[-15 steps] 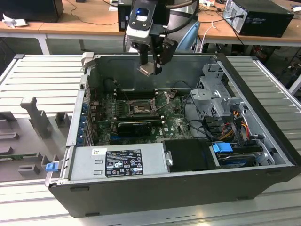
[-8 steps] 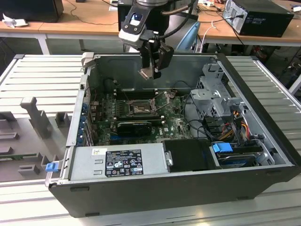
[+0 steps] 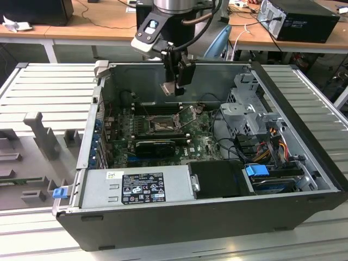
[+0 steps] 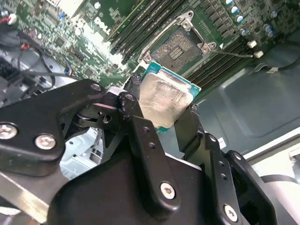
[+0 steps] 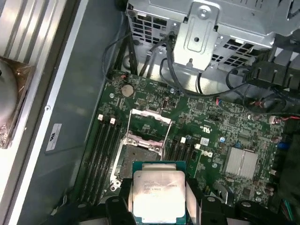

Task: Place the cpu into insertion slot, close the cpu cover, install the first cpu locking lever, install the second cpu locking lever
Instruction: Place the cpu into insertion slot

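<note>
Gripper [image 4: 163, 104] fingers clamp cpu [image 4: 161, 93] by its edges, above mobo; exterior view: insertion slot [image 3: 162, 126] at cpu's 6 o'clock, cpu cover [image 3: 188, 113] open at slot's 2 o'clock.

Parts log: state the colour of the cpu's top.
The cpu is dull silver-grey on top, clearest in the second wrist view.
</note>
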Tool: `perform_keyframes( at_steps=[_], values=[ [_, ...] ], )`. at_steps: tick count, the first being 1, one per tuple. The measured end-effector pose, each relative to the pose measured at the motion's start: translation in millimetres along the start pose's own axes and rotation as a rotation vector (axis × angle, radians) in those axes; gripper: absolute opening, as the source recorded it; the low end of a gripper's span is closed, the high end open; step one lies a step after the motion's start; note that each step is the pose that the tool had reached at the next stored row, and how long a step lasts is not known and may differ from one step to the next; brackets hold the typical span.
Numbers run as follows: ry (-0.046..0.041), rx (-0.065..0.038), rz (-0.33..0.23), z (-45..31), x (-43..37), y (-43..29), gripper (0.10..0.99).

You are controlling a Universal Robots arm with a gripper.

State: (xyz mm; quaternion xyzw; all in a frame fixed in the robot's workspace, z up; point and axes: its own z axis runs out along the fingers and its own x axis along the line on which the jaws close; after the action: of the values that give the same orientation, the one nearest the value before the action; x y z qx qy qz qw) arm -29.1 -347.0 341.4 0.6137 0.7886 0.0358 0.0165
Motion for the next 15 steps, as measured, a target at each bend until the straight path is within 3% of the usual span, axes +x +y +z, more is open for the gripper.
perform_keyframes(
  at_steps=[9, 12, 13, 15],
  values=[
    [-0.0067, 0.011, 0.129, 12.4, -0.2, -0.9, 0.537],
    [-0.007, 0.014, 0.142, 21.7, 0.3, -1.7, 0.537],
    [-0.0094, 0.013, 0.177, 25.9, 0.3, -2.0, 0.537],
    [-0.0103, 0.013, 0.189, 32.0, 0.4, -3.3, 0.537]
  ],
)
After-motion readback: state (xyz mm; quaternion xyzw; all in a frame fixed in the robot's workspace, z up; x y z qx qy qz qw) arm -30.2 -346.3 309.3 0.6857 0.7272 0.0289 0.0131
